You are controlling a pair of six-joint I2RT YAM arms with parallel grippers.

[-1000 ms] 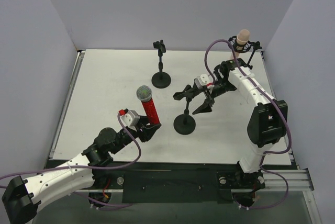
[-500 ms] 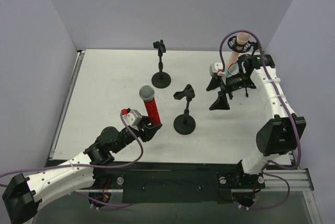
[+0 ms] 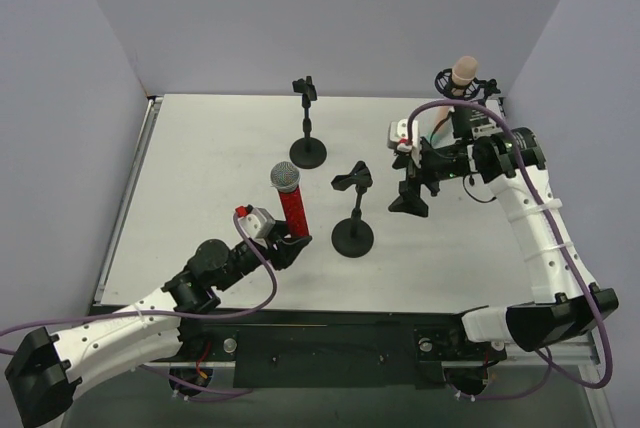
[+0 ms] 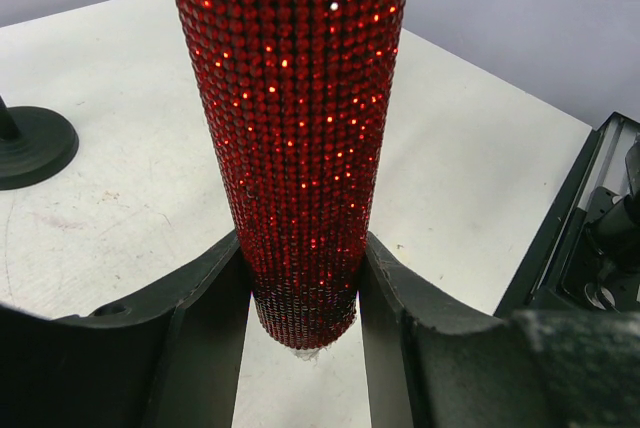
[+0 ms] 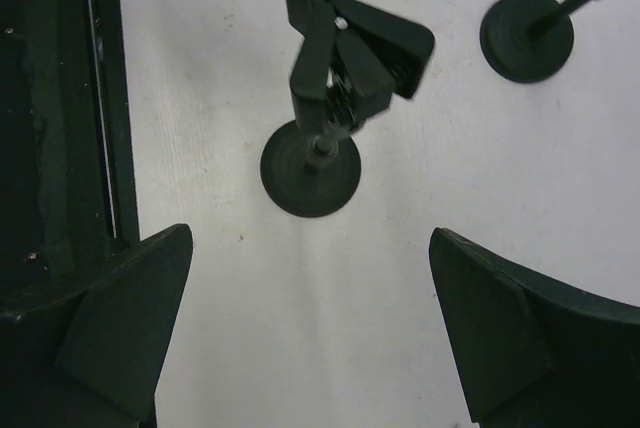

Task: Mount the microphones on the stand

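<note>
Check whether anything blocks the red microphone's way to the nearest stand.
Nothing visible does. Only bare table separates the red microphone, held in the left gripper, from the middle stand; the open right gripper hangs beyond that stand.

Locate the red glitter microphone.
The red glitter microphone stands left of centre in the top view, gripped by the left hand, beside the nearer empty stand.

Bright even light, soft faint shadows, sparkling glints on red microphone [image 4: 300, 148], near fingers [image 4: 190, 348] blurred
</note>
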